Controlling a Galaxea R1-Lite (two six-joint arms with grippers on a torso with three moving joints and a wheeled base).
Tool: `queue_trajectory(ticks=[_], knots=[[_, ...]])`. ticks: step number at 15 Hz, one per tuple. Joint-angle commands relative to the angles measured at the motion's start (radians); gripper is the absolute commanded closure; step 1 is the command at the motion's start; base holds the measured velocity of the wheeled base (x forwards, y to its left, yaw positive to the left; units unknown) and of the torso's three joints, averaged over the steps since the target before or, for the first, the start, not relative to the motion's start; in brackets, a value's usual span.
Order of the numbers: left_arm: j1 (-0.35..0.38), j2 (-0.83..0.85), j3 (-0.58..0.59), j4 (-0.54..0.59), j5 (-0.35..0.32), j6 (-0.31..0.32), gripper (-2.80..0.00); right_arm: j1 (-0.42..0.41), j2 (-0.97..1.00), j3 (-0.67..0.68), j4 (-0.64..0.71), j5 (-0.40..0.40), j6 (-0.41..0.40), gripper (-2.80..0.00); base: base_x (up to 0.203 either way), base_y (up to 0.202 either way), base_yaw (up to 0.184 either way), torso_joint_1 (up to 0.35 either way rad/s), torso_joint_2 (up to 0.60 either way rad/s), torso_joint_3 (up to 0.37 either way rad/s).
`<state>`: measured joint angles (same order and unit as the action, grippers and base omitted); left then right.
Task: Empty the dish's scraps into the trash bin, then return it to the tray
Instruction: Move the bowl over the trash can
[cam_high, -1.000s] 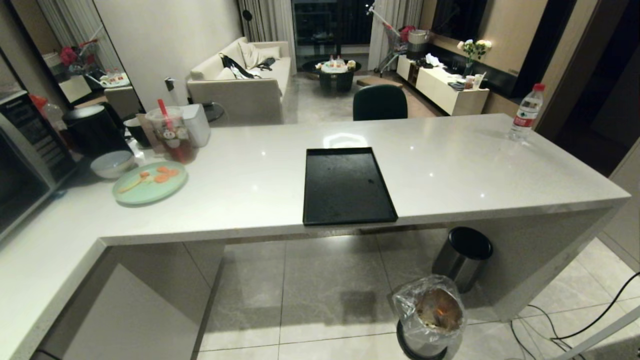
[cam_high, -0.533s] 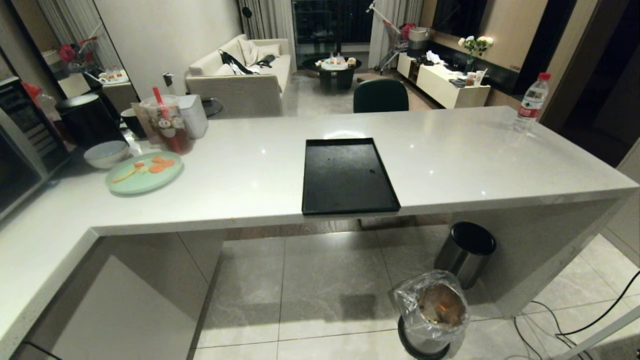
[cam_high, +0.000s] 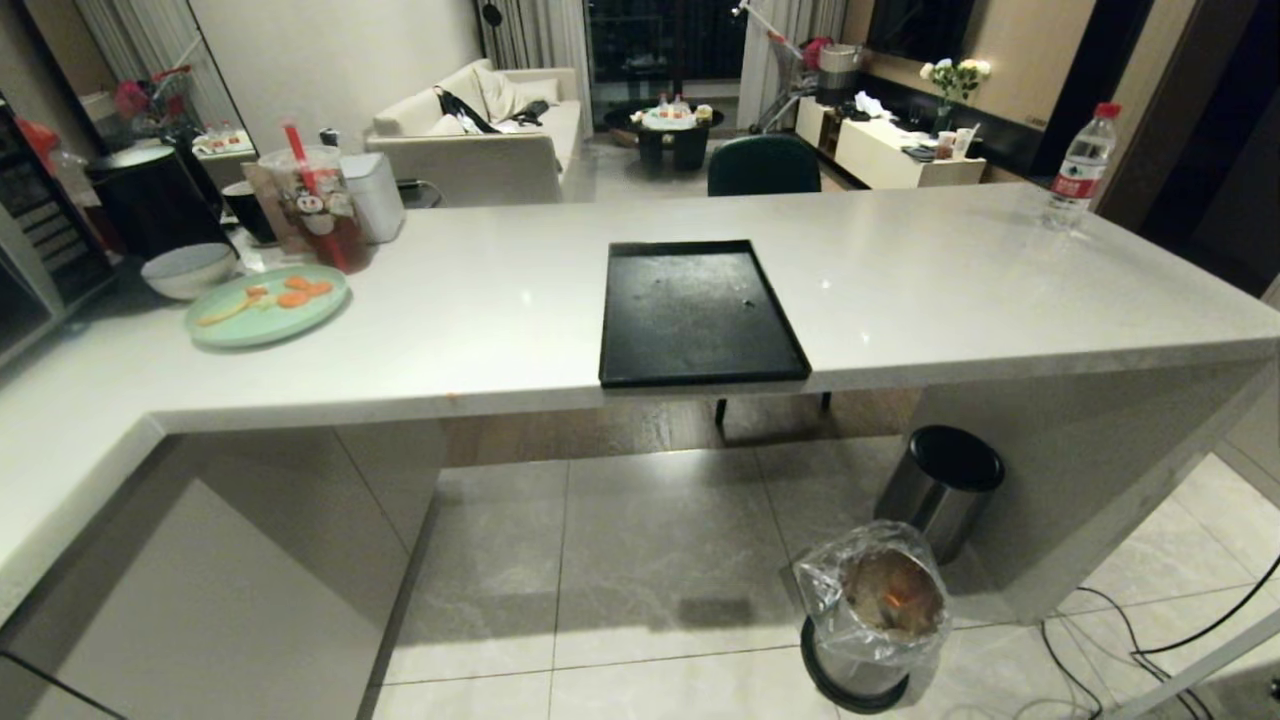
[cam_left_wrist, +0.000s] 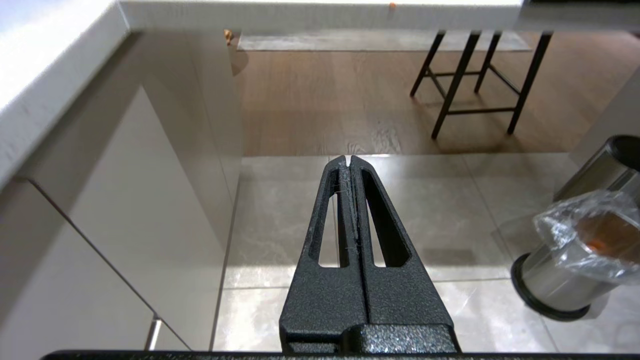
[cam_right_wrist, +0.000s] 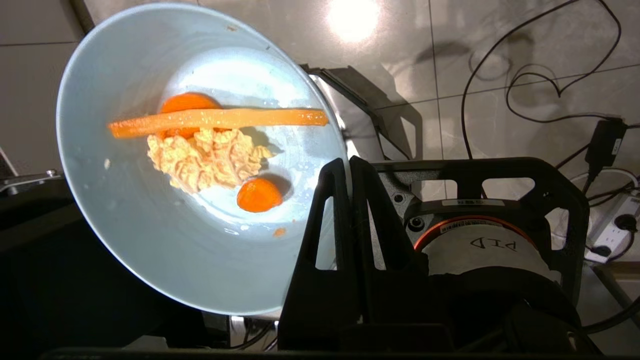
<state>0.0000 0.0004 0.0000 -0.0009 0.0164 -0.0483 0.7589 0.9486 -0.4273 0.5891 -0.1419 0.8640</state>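
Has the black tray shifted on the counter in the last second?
No. The tray still sits flush with the counter front edge; the whole head view has shifted, so the camera moved, not the tray.

I see a white counter (cam_high: 520, 320) with the black tray (cam_high: 700, 315) at its near edge, centre. Far left on it: mint-green plate (cam_high: 265, 305) with orange bits, grey-white bowl (cam_high: 187, 270), iced drink cup (cam_high: 315, 210). Water bottle (cam_high: 1080, 165) far right. On the tiled floor (cam_high: 650, 560): bagged trash bin (cam_high: 872, 620), lidded steel bin (cam_high: 940, 490) behind it.
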Motion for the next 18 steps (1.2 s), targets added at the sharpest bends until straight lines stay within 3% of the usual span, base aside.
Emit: queue_trajectory(ticks=[1, 10, 18], knots=[[0.000, 0.001, 0.000, -0.001, 0.000, -0.001, 0.00, 0.000, 0.004, -0.004, 0.001, -0.001, 0.004, 0.00, 0.000, 0.000, 0.000, -0.162, 0.54, 0.366], [0.000, 0.000, 0.000, -0.001, 0.000, -0.001, 0.00, 0.000, 0.007, -0.024, 0.003, -0.002, -0.002, 0.00, 0.000, 0.000, 0.000, -0.125, 0.50, 0.375], [0.000, 0.001, 0.000, -0.001, 0.000, -0.001, 0.00, 0.000, 0.009, -0.024, 0.018, -0.002, -0.109, 0.00, 0.000, 0.000, 0.000, -0.032, 0.44, 0.411]])
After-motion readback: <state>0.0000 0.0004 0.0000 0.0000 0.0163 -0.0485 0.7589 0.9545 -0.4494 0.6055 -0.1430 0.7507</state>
